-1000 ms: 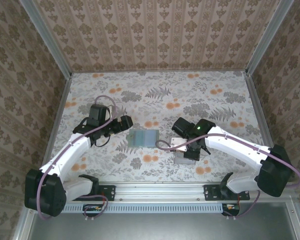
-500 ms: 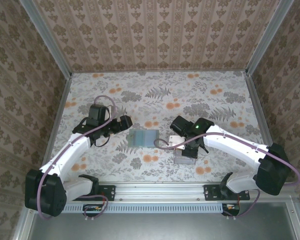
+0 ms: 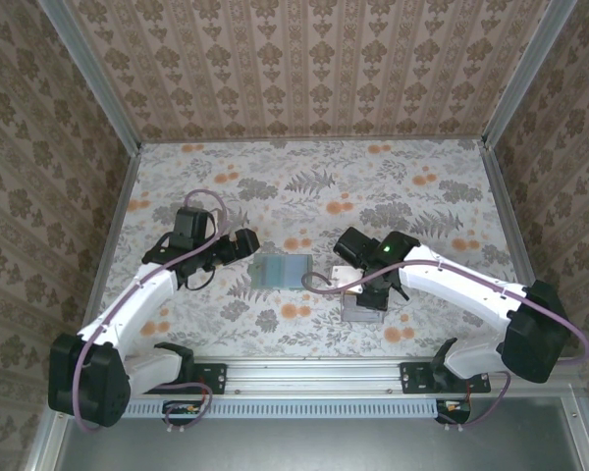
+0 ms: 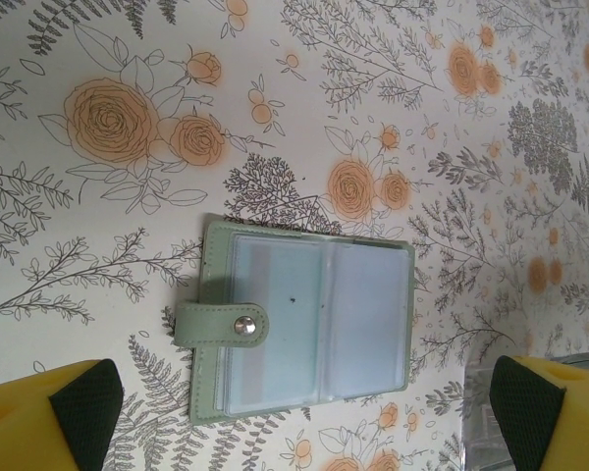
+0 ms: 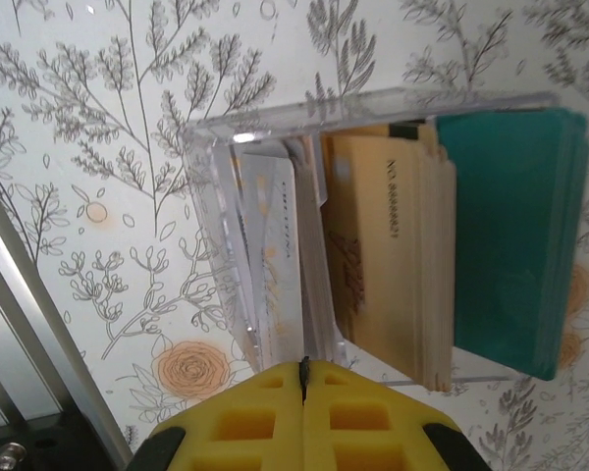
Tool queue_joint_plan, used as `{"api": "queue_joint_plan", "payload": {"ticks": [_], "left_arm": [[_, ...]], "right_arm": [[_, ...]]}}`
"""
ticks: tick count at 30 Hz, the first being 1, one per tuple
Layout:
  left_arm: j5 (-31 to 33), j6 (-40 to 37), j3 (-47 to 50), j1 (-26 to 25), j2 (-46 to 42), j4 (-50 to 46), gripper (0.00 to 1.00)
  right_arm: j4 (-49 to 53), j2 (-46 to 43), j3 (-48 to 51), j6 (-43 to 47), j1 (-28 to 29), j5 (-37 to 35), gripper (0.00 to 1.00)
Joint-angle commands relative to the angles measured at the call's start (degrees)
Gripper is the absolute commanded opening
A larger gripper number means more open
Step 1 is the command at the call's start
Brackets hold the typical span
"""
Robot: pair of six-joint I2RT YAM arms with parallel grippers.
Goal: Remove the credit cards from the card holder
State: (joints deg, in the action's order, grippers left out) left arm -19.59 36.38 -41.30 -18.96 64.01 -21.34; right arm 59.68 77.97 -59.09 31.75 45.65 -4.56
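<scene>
Card holder (image 4: 309, 329) lies open, centre frame from above.
I see a green cover, bluish sleeves and a snap tab (image 4: 221, 326); left gripper (image 3: 249, 245) gapes wide, empty; right gripper (image 5: 302, 378) is pinched closed on nothing, over the clear tray (image 5: 373, 103).

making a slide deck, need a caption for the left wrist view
Card holder lying open on the flowered table, below the open left hand.
</scene>
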Motion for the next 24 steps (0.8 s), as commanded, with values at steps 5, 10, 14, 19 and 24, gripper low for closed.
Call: {"api": "queue_joint_plan", "payload": {"ticks": [5, 10, 14, 19, 24], "left_arm": [[0.0, 0.36, 0.61, 0.61, -1.41, -0.72, 1.0], [-0.18, 0.36, 0.88, 0.59, -1.71, -0.41, 0.98], [-0.03, 0.44, 0.8, 0.59, -1.69, -0.7, 0.99], [0.04, 0.53, 1.04, 0.61, -1.87, -0.54, 1.0], [0.11, 0.46, 1.04, 0.69, -2.05, -0.71, 1.0]], "right_arm": [[-2.57, -0.74, 3.4, -0.35, 0.4, -2.0, 0.14], [-3.12, -0.39, 2.11, -0.55, 0.4, -2.48, 0.05], [-2.47, 0.33, 0.56, -0.28, 0.39, -2.39, 0.0], [-1.81, 1.16, -1.56, 0.25, 0.4, -2.58, 0.0], [-2.24, 1.3, -1.75, 0.63, 0.36, -2.96, 0.0]]}}
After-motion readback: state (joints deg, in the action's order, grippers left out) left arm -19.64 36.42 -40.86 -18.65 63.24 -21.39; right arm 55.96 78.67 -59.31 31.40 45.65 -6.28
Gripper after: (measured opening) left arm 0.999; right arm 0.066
